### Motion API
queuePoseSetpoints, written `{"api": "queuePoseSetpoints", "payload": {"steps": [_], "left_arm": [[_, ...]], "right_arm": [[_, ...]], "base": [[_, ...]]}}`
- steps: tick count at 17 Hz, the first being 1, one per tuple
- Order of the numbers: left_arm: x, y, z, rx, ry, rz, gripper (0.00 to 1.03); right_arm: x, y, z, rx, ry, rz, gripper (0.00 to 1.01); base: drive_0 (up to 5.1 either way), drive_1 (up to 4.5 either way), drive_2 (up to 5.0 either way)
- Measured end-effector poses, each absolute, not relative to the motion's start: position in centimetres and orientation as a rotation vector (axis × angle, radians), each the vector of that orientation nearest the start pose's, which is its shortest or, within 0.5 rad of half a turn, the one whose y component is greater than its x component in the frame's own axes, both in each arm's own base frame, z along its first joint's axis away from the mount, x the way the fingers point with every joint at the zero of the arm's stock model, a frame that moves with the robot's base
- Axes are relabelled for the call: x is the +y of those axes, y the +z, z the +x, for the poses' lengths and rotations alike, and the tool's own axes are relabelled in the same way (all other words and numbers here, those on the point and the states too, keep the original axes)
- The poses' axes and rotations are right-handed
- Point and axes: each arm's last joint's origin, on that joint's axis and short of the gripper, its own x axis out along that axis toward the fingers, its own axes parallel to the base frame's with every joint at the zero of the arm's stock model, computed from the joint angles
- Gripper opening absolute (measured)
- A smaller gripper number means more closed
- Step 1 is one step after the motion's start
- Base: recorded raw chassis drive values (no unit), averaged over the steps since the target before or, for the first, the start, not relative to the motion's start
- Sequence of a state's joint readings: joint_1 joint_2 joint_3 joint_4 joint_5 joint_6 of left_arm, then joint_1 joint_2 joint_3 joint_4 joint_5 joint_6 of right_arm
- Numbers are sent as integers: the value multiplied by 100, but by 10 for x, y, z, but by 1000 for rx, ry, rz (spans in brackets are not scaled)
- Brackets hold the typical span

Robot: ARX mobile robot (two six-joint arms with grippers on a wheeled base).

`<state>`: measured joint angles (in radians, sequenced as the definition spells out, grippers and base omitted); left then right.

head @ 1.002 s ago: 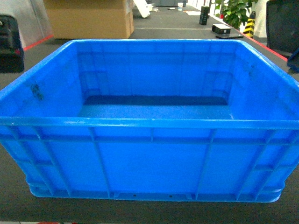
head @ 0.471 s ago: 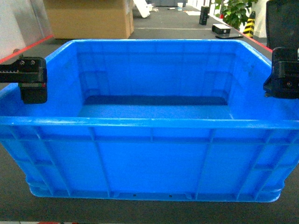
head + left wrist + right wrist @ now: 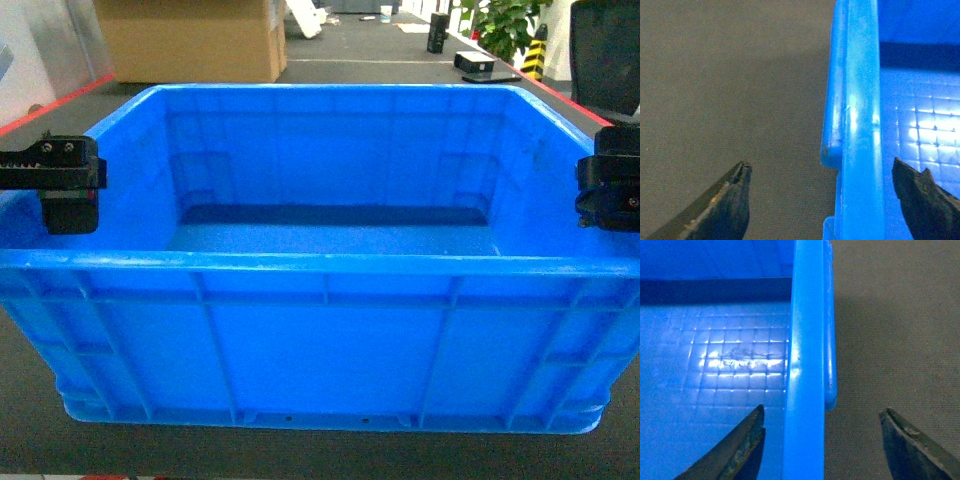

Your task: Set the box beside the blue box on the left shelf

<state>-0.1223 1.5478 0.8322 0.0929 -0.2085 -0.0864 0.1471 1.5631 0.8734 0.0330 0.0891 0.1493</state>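
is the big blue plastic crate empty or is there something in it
Empty. The head view shows the large open-top blue plastic crate with only bare floor inside, and both wrist views show its grid-patterned floor with nothing on it.

The box (image 3: 320, 260) sits on the dark surface (image 3: 30, 420) in the near middle. The left gripper (image 3: 832, 200) straddles its left rim, the right gripper (image 3: 822, 445) its right rim. A cardboard carton (image 3: 190, 40) stands far left, a plant (image 3: 505, 25) far right.

Left hand (image 3: 822, 202) spread wide, fingers (image 3: 725, 205) straddling box (image 3: 860, 125) rim
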Motion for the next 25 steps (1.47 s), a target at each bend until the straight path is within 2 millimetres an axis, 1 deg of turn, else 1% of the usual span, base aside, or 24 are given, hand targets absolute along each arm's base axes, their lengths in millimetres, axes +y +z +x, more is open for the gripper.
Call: {"api": "queuePoseSetpoints", "payload": {"steps": [2,4,5,6,7,8,10,12,13,16,17,18,19,20,21,22,23,25], "left_arm": [[-32,196,315,624,107,7,66],[-33,196,315,629,99,5,43],[-34,196,315,630,92,7,34],[-36,196,315,629,83,8,21],[-37,197,315,623,77,4,15],[-37,199,314,613,65,-3,12],[-39,199,309,582,62,-2,11],[-41,198,293,520,59,4,11],[-41,203,285,464,57,-4,11],[-38,223,270,341,66,-14,11],[-36,234,260,291,70,-16,11],[-34,242,247,245,72,-22,11],[-32,244,237,222,73,-26,11],[-31,245,220,198,66,-31,11],[-29,245,187,186,47,-32,10],[-29,248,174,169,35,-33,10],[-30,251,170,150,33,-28,10],[-30,252,170,141,34,-27,10]], "right_arm": [[46,199,318,658,11,65,49],[48,199,318,658,23,65,25],[48,199,318,657,28,68,16],[48,199,318,651,26,89,9],[48,199,318,652,23,95,9],[48,199,318,647,21,100,9],[48,199,314,621,15,105,9],[48,203,302,585,6,104,9],[47,210,293,538,-4,105,9],[49,230,276,403,2,110,9],[49,239,266,357,-2,112,9],[48,247,252,311,-6,111,9],[48,250,242,289,-3,109,9],[45,252,223,263,-4,100,9],[40,247,189,265,-7,94,9],[36,248,175,249,-9,98,9],[37,249,170,229,-17,95,9],[37,250,168,213,-18,86,9]], "base": [[0,0,0],[0,0,0],[0,0,0],[0,0,0],[0,0,0],[0,0,0],[0,0,0],[0,0,0],[0,0,0],[0,0,0],[0,0,0],[0,0,0],[0,0,0],[0,0,0],[0,0,0],[0,0,0],[0,0,0],[0,0,0]]}}
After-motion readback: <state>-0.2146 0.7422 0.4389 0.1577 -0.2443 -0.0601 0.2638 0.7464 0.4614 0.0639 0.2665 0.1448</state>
